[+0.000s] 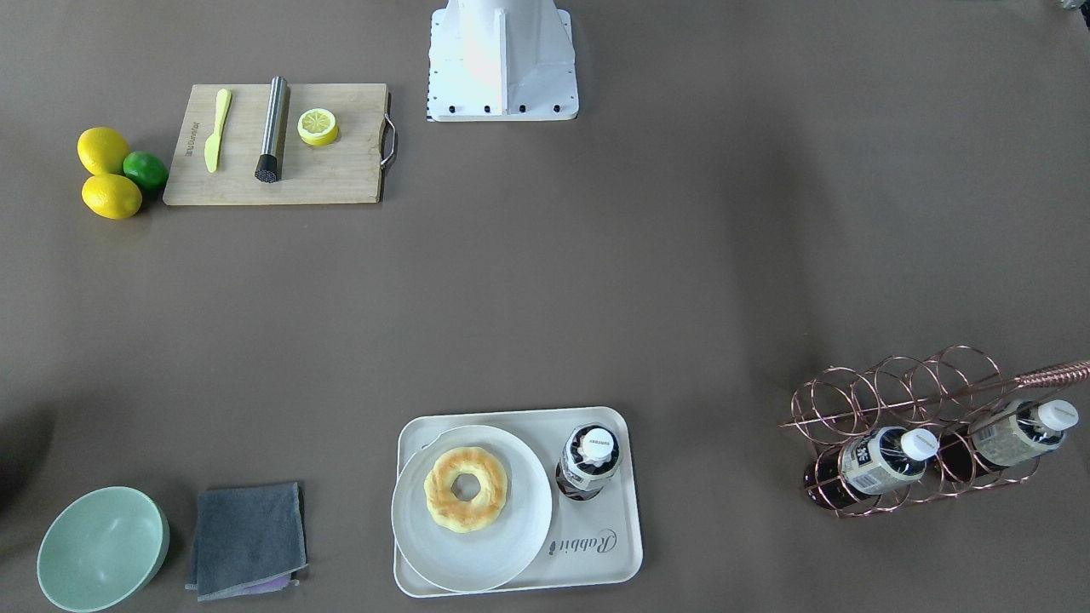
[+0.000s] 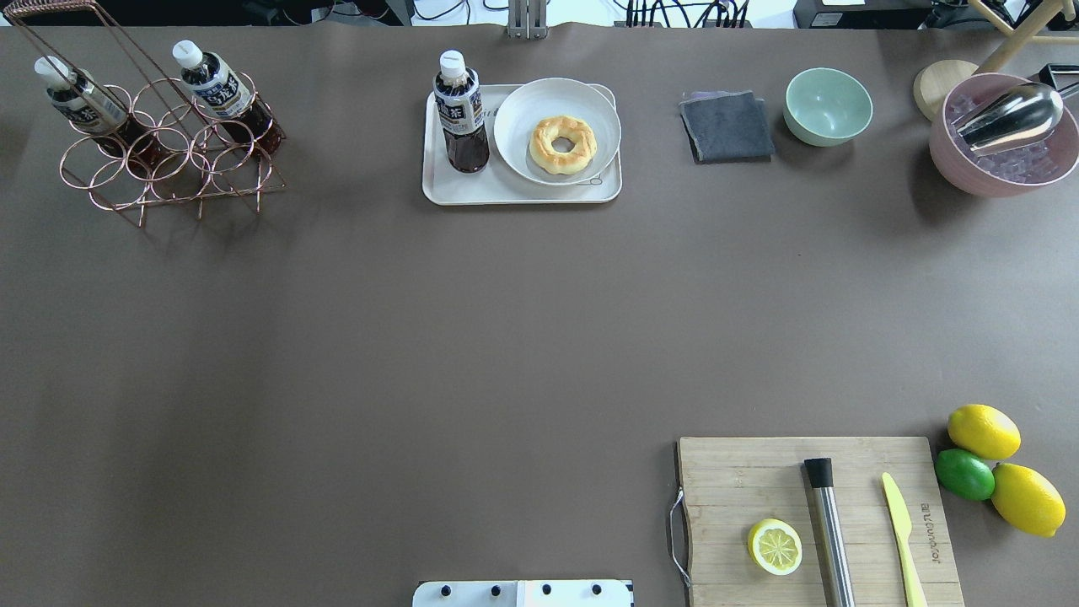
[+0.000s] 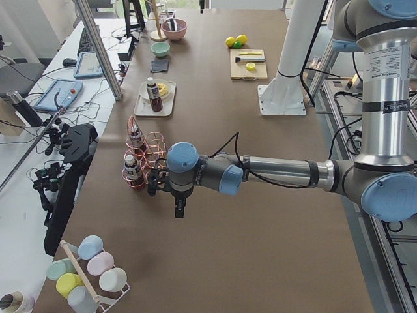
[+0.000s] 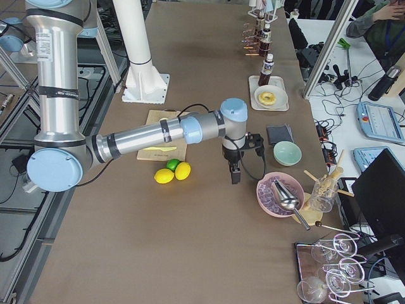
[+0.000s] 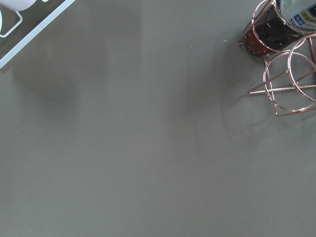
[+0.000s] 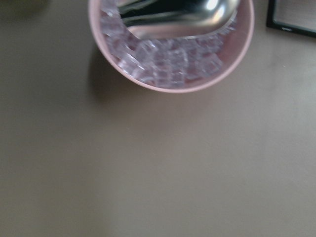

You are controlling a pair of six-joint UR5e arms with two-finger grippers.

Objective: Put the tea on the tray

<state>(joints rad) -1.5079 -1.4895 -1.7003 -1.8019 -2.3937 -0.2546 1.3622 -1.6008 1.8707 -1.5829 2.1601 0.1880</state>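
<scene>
Tea: upright on tray, far tabletop edge; probably light, stiff, slick (I'd grip mid-label). My left tool, right tool: both empty; open or closed I cannot tell.

At the far left stands a copper wire rack of joined rings, with two small bottles of dark liquid leaning in it, white caps up. Far centre, a round white plate carries a glazed doughnut. Right of it lie a folded grey cloth, then a mint-green bowl, then a pink bowl of ice cubes holding a metal scoop, with a round wooden disc just beside it. Near right, a wooden cutting board bears a lemon half, a steel rod and a yellow-green knife. Two lemons and a lime touch one another just right of the board.
</scene>
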